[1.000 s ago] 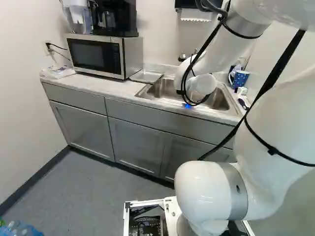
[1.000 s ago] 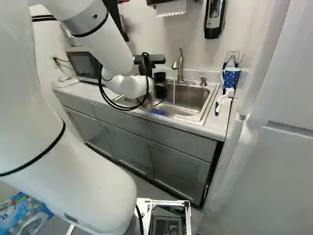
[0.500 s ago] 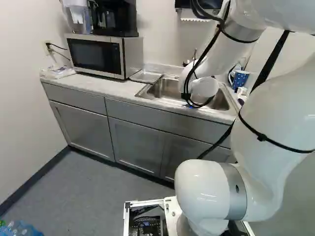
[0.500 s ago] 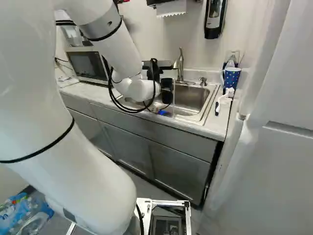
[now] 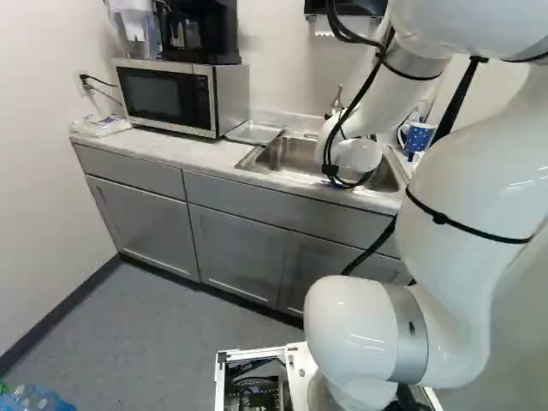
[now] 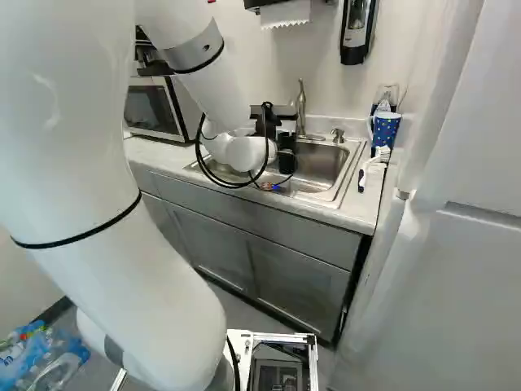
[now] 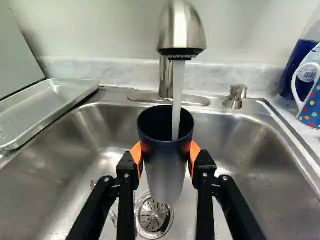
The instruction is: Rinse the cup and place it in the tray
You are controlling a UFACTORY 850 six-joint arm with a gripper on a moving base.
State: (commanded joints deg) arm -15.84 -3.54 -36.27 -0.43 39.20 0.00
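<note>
a: nearest item?
b: the white arm (image 6: pixel 175 269), rising from its joint and reaching out over the counter (image 5: pixel 201 157).
a: state of the gripper (image 6: pixel 285 155)?
b: closed on the cup (image 7: pixel 164 160). wrist view: one orange pad (image 7: pixel 194 150) bears on each side of it, the two fingers standing a cup's width apart.
a: cup position?
b: held mouth up over the sink (image 7: pixel 55 185). the drain strainer (image 7: pixel 154 215) shows beneath it. outside is dark near the rim, paler lower down.
a: any water?
b: yes. a stream (image 7: pixel 178 95) runs from the tap head (image 7: pixel 181 30) straight into the mouth of the cup. contact between tap and cup: none, the head sits above, apart.
a: the tray (image 7: pixel 47 107)?
b: metal, shallow, lying beside the sink on the microwave side. the cup is away from it.
a: other side of the sink?
b: a white-handled brush (image 6: pixel 374 165) on the worktop, then a blue dotted mug (image 6: pixel 385 129) near it, standing upright.
a: farther off?
b: beyond the tray, the microwave (image 5: pixel 163 96) with a black coffee maker (image 5: pixel 199 32) on top. on the wall behind the sink, a soap dispenser (image 6: pixel 357 28).
</note>
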